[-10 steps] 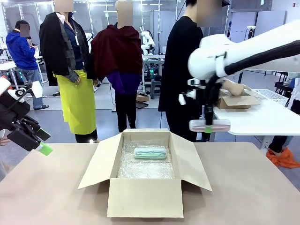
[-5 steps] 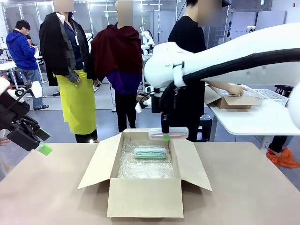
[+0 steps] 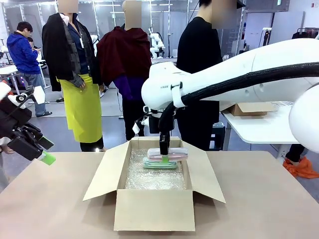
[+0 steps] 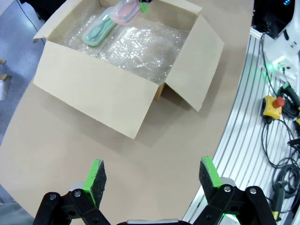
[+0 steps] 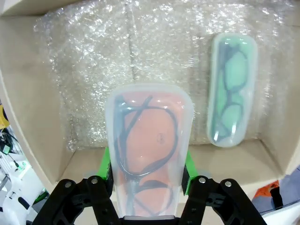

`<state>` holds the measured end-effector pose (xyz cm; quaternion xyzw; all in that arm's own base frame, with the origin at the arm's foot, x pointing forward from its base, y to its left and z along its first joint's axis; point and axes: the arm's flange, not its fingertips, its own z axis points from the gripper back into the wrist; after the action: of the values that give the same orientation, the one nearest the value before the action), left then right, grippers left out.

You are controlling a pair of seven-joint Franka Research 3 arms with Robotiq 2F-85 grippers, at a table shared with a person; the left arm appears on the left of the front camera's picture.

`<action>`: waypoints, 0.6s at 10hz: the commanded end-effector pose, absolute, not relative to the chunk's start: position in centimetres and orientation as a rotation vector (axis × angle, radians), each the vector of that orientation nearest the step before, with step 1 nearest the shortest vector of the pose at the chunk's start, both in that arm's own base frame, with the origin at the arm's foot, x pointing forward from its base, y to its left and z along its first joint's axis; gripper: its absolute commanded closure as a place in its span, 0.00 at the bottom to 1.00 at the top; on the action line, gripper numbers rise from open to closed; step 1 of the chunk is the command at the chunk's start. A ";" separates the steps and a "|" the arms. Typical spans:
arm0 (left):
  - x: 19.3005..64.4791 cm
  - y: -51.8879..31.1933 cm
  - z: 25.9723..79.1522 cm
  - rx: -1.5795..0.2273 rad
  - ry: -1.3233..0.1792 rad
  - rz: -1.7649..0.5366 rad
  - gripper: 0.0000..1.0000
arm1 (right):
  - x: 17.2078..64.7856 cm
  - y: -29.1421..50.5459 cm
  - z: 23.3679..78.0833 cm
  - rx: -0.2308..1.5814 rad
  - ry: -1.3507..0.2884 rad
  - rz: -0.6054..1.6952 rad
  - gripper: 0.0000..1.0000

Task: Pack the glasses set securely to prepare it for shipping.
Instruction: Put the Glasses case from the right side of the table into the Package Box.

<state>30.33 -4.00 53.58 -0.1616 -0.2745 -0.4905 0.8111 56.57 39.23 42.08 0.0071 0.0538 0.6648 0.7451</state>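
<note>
Held: a pale pink round-ended glasses case (image 5: 147,154) with a glossy clear shell and dark frames inside, at lower centre of the right wrist view. In the front view it hangs at centre frame (image 3: 168,154), above the box mouth.
Packed: a mint-green oblong glasses case (image 5: 232,98) lies flat at the right of the right wrist view, beside the pink case and apart from it.
Lining: a clear bubble-wrap sheet (image 5: 93,61) covers the box floor.
Container: an open brown cardboard box (image 3: 154,211), flaps spread, mid-frame on the tan surface (image 3: 259,199).
Right hand (image 3: 165,152): clamped on the pink case, coming down over the box.
Left hand (image 4: 152,174): pads wide apart and empty, at the left edge of the front view (image 3: 46,151), well apart from the box.
Progress: one case is in and the second is not yet released; it does not touch the lining yet. Likely left: set it beside the mint case, let go, cover and close the flaps.
</note>
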 end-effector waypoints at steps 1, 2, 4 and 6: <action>30.2 -3.9 53.7 -0.372 -0.588 -1.057 0.00 | 55.7 40.5 40.1 0.063 0.120 1.395 1.00; 30.2 -3.9 53.7 -0.372 -0.588 -1.057 0.00 | 55.4 40.9 38.5 0.064 0.074 1.396 1.00; 30.2 -3.9 53.7 -0.372 -0.588 -1.057 0.00 | 54.9 41.6 36.6 0.080 0.066 1.424 1.00; 30.2 -3.9 53.7 -0.372 -0.588 -1.057 0.00 | 55.0 41.8 35.1 0.080 0.109 1.409 1.00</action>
<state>30.33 -4.00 53.58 -0.1616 -0.2744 -0.4905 0.8112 55.73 42.01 35.29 0.0336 0.0509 0.6598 0.7490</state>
